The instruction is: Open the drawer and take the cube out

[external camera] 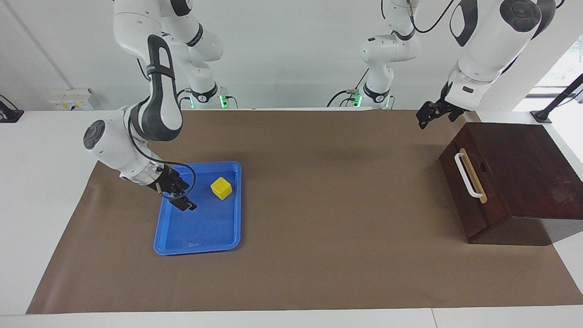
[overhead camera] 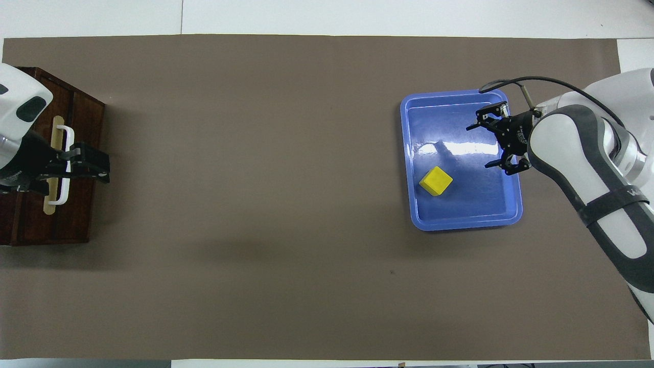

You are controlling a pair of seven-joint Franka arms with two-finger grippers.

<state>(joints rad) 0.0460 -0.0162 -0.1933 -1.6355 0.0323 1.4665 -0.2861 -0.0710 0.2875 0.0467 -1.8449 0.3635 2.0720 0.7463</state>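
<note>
The yellow cube (external camera: pixel 221 187) (overhead camera: pixel 436 181) lies in the blue tray (external camera: pixel 200 237) (overhead camera: pixel 460 222), toward the right arm's end of the table. My right gripper (external camera: pixel 182 197) (overhead camera: pixel 491 143) is open and empty, low over the tray beside the cube and apart from it. The dark wooden box's drawer (external camera: pixel 471 200) (overhead camera: pixel 76 214) looks pushed in. Its white bar handle (external camera: pixel 465 175) (overhead camera: pixel 65 166) has a pale strip beside it. My left gripper (external camera: pixel 426 117) (overhead camera: pixel 94 164) hangs raised by the box, apart from the handle in the facing view.
A brown mat (external camera: pixel 328 205) (overhead camera: pixel 255 204) covers the table between the tray and the box. The box stands at the mat's edge toward the left arm's end of the table.
</note>
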